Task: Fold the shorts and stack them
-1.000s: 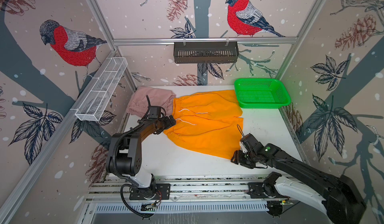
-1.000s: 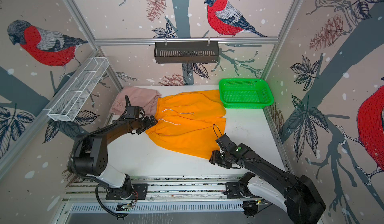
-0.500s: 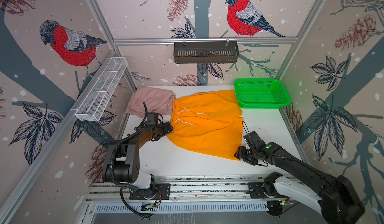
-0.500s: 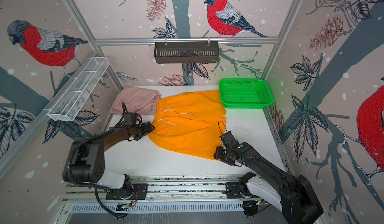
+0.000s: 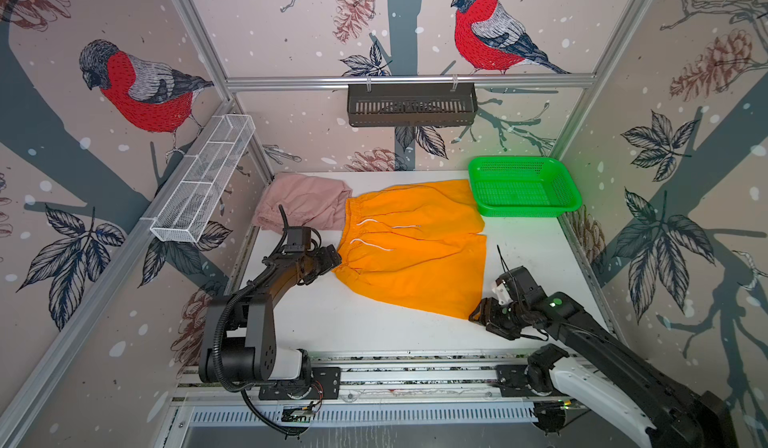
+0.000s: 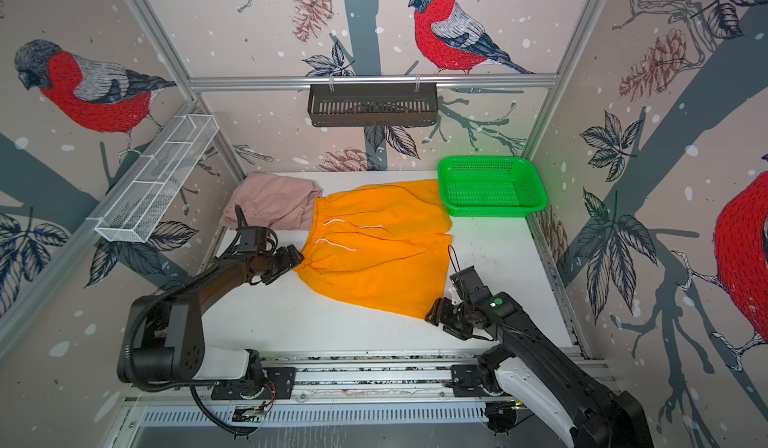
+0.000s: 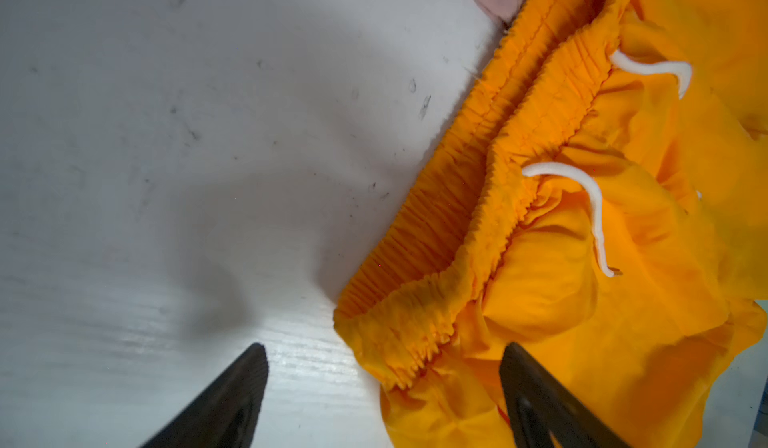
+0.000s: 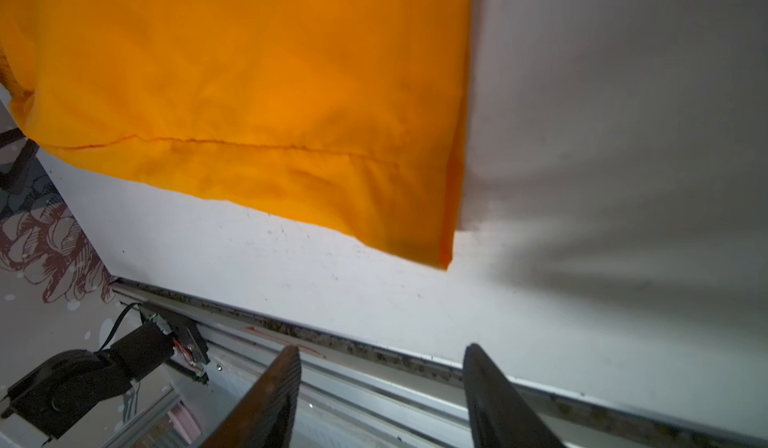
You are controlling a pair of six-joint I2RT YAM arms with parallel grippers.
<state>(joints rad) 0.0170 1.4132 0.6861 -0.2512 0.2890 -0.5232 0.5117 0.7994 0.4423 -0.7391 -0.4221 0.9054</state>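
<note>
The bright orange shorts (image 5: 415, 254) (image 6: 382, 258) lie spread flat mid-table, waistband to the left, white drawstrings on top. The pale pink shorts (image 5: 303, 202) (image 6: 270, 200) lie bunched at the far left corner, touching the orange waistband. My left gripper (image 5: 334, 258) (image 6: 297, 258) is open at the waistband's near corner. In the left wrist view the gathered orange corner (image 7: 399, 342) sits between the wide jaws of that gripper (image 7: 384, 348), unclamped. My right gripper (image 5: 478, 315) (image 6: 432, 310) (image 8: 382, 348) is open and empty, just short of the near leg's hem corner (image 8: 440, 254).
A green mesh basket (image 5: 523, 210) (image 6: 490, 210) stands at the far right, touching the far orange leg. A black slotted basket (image 5: 411, 105) hangs on the back wall and a white wire shelf (image 5: 203, 179) on the left wall. Bare white table (image 5: 374, 333) runs along the front rail.
My left gripper has slid a little toward the front along the waistband to its near corner. The right gripper has shifted slightly beside the hem corner. The shorts lie much as before.
</note>
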